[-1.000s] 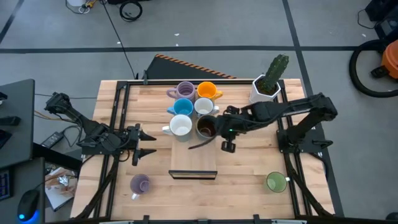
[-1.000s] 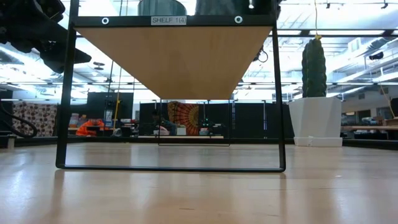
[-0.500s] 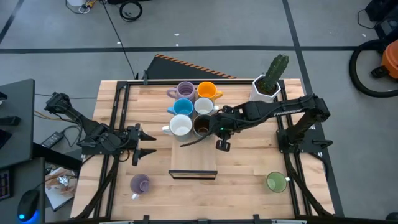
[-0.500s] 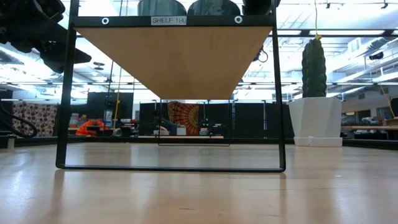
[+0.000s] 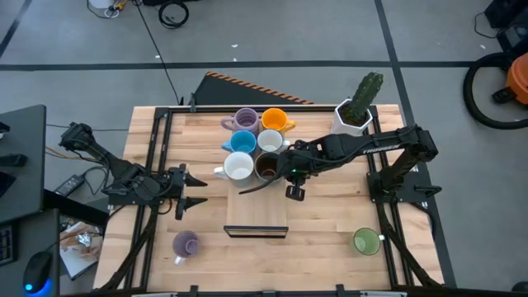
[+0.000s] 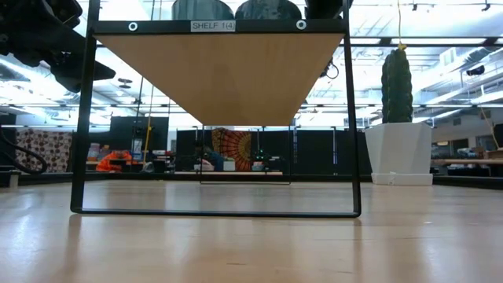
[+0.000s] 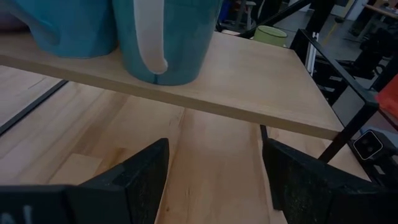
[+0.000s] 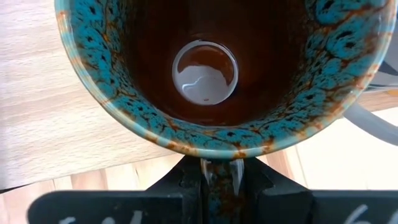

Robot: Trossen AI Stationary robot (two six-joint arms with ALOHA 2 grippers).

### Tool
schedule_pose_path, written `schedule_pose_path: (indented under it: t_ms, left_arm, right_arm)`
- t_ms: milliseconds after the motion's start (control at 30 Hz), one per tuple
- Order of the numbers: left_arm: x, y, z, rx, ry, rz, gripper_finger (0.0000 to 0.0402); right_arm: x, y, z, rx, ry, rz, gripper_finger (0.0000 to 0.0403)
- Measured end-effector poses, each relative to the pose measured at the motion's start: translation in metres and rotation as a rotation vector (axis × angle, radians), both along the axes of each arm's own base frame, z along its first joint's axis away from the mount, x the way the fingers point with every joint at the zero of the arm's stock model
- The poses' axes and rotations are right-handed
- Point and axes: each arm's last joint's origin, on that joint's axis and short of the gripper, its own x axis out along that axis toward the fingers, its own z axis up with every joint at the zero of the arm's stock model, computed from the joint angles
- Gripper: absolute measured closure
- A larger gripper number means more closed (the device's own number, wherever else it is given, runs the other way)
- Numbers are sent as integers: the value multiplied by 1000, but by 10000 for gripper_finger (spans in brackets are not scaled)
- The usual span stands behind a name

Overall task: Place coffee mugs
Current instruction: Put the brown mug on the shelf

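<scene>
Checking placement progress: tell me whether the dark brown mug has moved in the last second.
Yes. In the high view the dark brown mug, held by the right pincer, shifted left toward the white mug, judged against the cactus pot.

Right hand point(image 5: 283, 170) reaches inward, fingers pinched together; left hand point(image 5: 191, 189) waits with fingers spread

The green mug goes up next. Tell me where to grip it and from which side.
Grip the round green mug by its rim wall, from above, one finger inside: it stands upright, mouth open, alone on the wooden table. The right gripper holds the dark brown mug by its handle.
</scene>
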Motion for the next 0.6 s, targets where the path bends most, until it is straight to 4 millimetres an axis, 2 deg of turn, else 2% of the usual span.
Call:
schedule_pose_path:
  t_ms: [233, 600]
  left_arm:
    - [0, 0, 0, -1, 0, 0, 137]
    - [0, 0, 0, -7, 0, 1, 137]
  right_arm:
    - [3, 0, 2, -8, -31, 24, 336]
    - [3, 1, 1, 13, -27, 37, 286]
